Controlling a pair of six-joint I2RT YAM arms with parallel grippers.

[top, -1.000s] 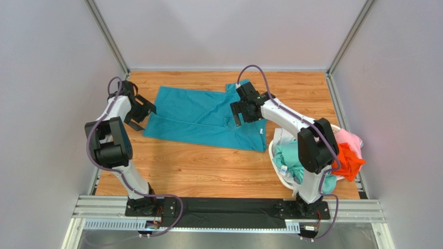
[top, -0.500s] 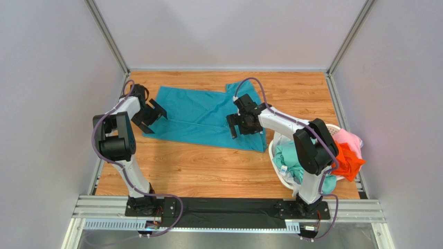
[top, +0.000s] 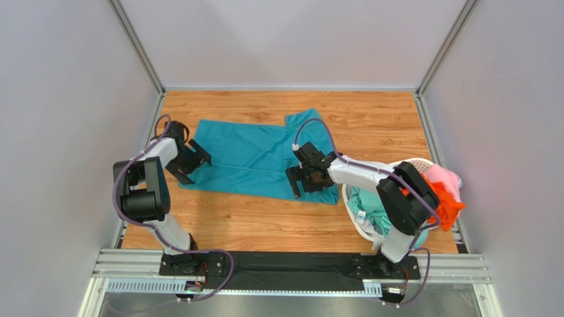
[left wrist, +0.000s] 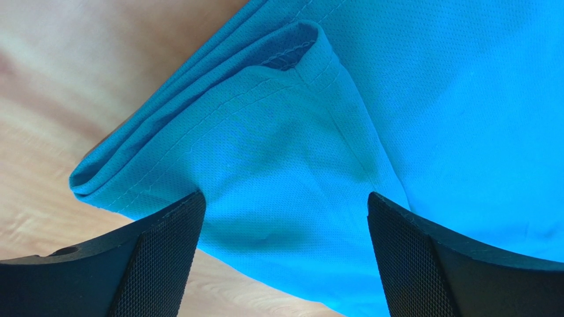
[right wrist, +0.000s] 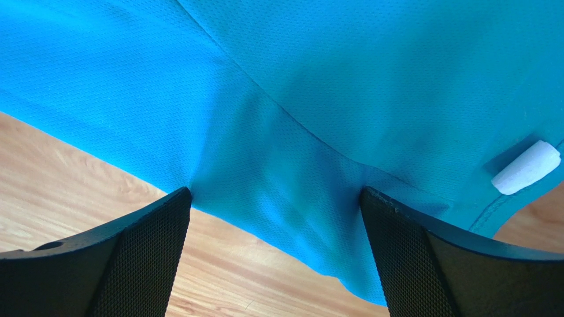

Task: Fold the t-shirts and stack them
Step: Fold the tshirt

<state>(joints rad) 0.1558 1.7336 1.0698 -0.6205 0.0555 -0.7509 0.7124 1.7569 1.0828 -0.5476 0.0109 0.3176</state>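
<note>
The teal-blue t-shirt (top: 255, 153) lies spread on the wooden table (top: 265, 218). My left gripper (top: 192, 164) is open at the shirt's near left corner; in the left wrist view its jaws stand wide on either side of the folded cloth corner (left wrist: 278, 172). My right gripper (top: 306, 179) is open at the shirt's near right edge; in the right wrist view its jaws straddle the hem (right wrist: 278, 191), and a white label (right wrist: 526, 167) shows at the right. Mint green (top: 367, 201), orange (top: 445, 205) and pink (top: 442, 175) shirts sit in the basket.
The white laundry basket (top: 354, 221) stands at the right, close beside the right arm. Grey walls and metal posts enclose the table on three sides. Bare wood lies between the shirt and the arm bases.
Both grippers have moved toward the near side and down onto the shirt's near edge, the left at the left corner, the right at the right. The shirt's near edge has shifted slightly.
</note>
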